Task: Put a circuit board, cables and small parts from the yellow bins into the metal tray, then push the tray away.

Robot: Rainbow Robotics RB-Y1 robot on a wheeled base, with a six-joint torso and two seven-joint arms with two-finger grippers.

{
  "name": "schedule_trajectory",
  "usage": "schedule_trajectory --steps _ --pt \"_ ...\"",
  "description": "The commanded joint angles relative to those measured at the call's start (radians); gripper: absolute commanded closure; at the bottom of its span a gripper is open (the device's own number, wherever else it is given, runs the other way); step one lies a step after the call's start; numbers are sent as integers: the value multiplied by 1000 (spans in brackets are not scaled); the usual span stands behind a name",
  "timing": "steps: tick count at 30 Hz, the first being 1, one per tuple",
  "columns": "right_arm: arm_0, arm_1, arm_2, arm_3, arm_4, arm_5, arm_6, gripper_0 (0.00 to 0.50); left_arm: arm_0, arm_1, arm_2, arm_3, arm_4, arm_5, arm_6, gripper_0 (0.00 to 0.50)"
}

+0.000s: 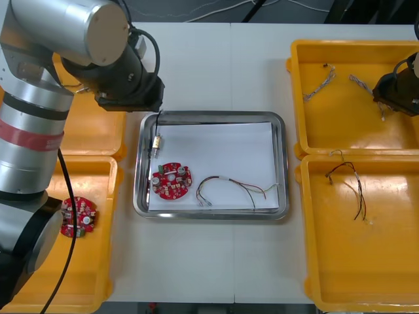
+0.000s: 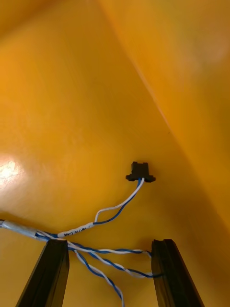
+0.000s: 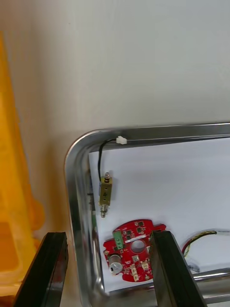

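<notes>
Light table [image 1: 216, 65], four yellow bins: upper left [image 1: 91, 134], lower left [image 1: 91, 261], upper right [image 1: 340, 131], lower right [image 1: 340, 261]. Left arm [image 1: 39, 85] fills the frame's upper left. Metal tray [image 1: 213, 118] at centre, white inside.

Left gripper [image 3: 108, 234] hangs over the tray's upper-left corner, jaws apart, holding nothing. Right gripper [image 2: 109, 242] is low in the upper right bin at the frame's right edge, jaws apart, astride a twisted blue and white cable [image 2: 115, 208] without pinching it. The cable ends in a black connector [image 2: 140, 171].

Circuit board [image 1: 171, 181] in the tray's lower left. Second board [image 1: 78, 216] in the lower left bin. Red and yellow cable [image 1: 229, 185] right of the tray board. Black cable [image 1: 347, 180] in the lower right bin. Small metal part [image 1: 157, 145] with a black lead [image 3: 99, 160] by the tray's left rim.

White sleeve [image 2: 76, 230] on the blue and white cable carries print, unreadable.
</notes>
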Motion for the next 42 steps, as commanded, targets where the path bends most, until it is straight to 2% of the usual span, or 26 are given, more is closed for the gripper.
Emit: schedule_trajectory --steps 1,5,6,7,8,9,11,20,30,35,42 --pt "-47 19 12 10 -11 -8 52 0 -45 74 64 -38 20 9 -113 0" --pt "-47 22 12 15 -11 -8 52 0 -44 110 82 -38 30 9 -132 0" --pt "-45 22 12 15 -12 -8 53 16 -39 120 85 -38 33 9 -137 0" --pt "-43 22 12 15 -14 -8 55 104 -36 132 91 -38 37 9 -143 0" --pt "-42 22 12 15 -16 -8 55 160 -35 140 93 -38 40 9 -145 0" --pt "-42 22 12 15 -17 -8 57 362 -29 152 104 -38 43 9 -152 0" --pt "-43 22 12 15 -19 -8 57 500 -18 169 120 -38 46 9 -178 0" --pt "-43 15 2 6 -28 2 73 500 36 232 214 -36 46 9 -317 0" --pt "-43 -18 -89 -93 -28 202 98 500 93 284 239 -20 37 -9 -346 0" --pt "-43 -21 -138 -120 -29 297 101 500 96 304 275 69 59 -71 -390 0" --pt "-43 -21 -166 -126 -34 386 109 500 94 310 309 174 49 -172 -465 0"
